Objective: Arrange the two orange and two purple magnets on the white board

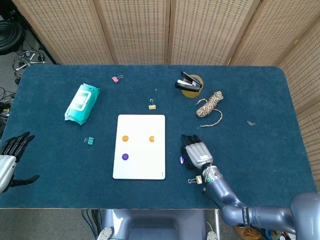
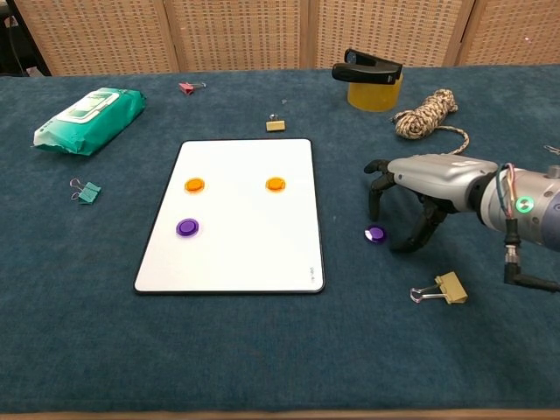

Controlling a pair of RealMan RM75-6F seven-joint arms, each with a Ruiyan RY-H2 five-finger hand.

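The white board (image 1: 140, 170) (image 2: 236, 267) lies mid-table. On it sit two orange magnets (image 1: 125, 138) (image 1: 152, 138) (image 2: 194, 185) (image 2: 276, 184) and one purple magnet (image 1: 125, 156) (image 2: 187, 227). A second purple magnet (image 1: 182, 160) (image 2: 375, 234) lies on the blue cloth just right of the board. My right hand (image 1: 197, 152) (image 2: 429, 179) hovers over that spot with fingers curled down beside the magnet, holding nothing. My left hand (image 1: 11, 157) shows at the far left edge of the head view, fingers spread and empty.
A tan binder clip (image 2: 442, 289) lies near the right hand. A rope coil (image 2: 426, 113), a yellow tape roll with a black stapler (image 2: 372, 79), another small clip (image 2: 276, 124), a wipes pack (image 2: 87, 108), a teal clip (image 2: 85, 190) and a pink clip (image 2: 186, 87) surround the board.
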